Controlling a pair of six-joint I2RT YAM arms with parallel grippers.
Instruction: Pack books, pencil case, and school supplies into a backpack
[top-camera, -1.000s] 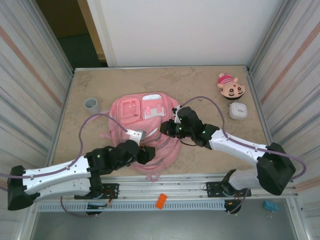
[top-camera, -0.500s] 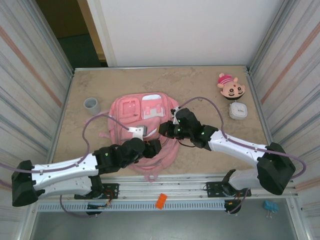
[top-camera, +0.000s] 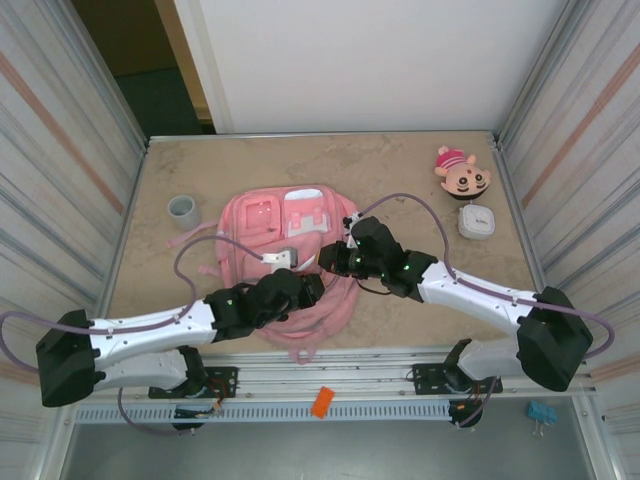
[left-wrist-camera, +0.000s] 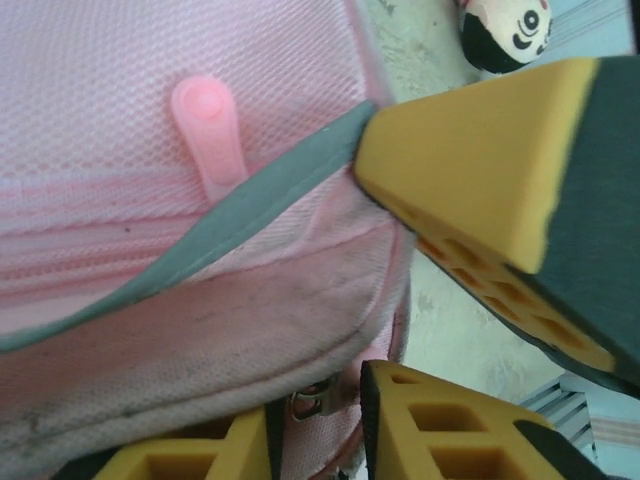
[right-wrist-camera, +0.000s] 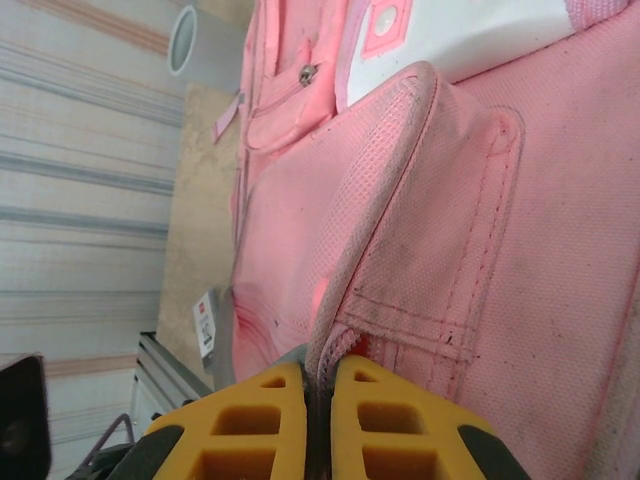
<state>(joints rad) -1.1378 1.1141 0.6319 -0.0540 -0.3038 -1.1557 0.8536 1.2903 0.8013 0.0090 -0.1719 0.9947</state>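
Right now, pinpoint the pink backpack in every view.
Top external: backpack mid-table, under both arms.
Left wrist: backpack across left and centre.
Right wrist: backpack across centre and right.
Shared landmark: grey cup, left of it from above, upper left in right wrist.

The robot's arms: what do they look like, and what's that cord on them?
The left arm and right arm have white sections between bulky black joints. A purple cable runs along each. The fingers are orange-yellow blocks with square holes.
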